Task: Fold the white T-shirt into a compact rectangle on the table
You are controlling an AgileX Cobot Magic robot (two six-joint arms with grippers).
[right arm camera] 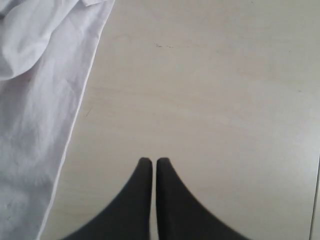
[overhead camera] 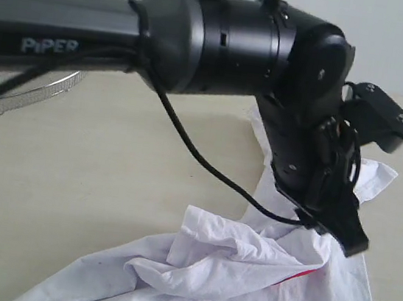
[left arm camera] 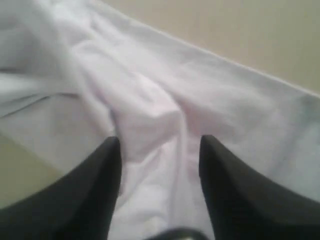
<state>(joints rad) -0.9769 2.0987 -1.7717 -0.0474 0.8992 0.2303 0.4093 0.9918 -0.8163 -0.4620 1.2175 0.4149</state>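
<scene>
White T-shirt (overhead camera: 230, 273) is seen crumpled on the table (overhead camera: 97, 152), bare surface left open past its edges. Left gripper (left arm camera: 159, 150) is poised over its folds, fingers apart. Right gripper (right arm camera: 153, 162) is set beside its straight edge, fingers together.

The T-shirt (overhead camera: 244, 275) is lying bunched on the tabletop (overhead camera: 96, 159), a basket (overhead camera: 24, 86) sitting behind it, far left. The left hand (left arm camera: 160, 140) is hanging above its folds, the right hand (right arm camera: 152, 160) beside its edge.
</scene>
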